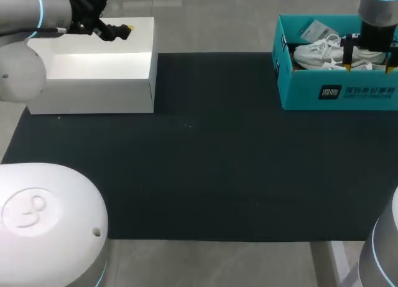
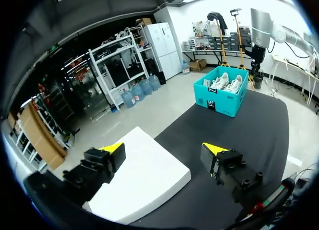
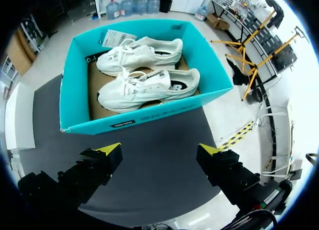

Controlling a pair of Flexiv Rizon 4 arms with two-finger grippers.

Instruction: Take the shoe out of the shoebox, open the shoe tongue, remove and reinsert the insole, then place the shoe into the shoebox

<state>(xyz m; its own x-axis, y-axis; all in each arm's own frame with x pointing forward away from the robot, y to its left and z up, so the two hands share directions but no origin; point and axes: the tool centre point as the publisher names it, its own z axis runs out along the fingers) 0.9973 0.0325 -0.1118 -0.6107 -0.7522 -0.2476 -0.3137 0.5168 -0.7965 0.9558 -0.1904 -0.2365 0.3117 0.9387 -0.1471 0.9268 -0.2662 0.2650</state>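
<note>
The shoebox [image 1: 336, 93] is bright teal and lidless, and it sits at the far right of the tabletop, on the far right corner of a black mat [image 1: 199, 175]. Inside it, two white lace-up shoes lie side by side on the brown cardboard floor. The near shoe [image 3: 149, 88] and the far shoe [image 3: 142, 53] are both low-cut, with white laces, thick pale soles and dark openings at the heel. Their toes point left. A white paper tag [image 3: 117, 38] lies in the box's far left corner, beyond the far shoe.

The right claw [image 3: 159, 149] hangs over the box's near wall. Its yellow-tipped fingers are spread wide with nothing between them, and it touches neither the shoes nor the cardboard.

Well apart, at the far left, a plain white box [image 1: 93, 81] rests at the mat's edge. The left claw [image 2: 163, 148] hovers above it, fingers likewise spread and holding nothing.
</note>
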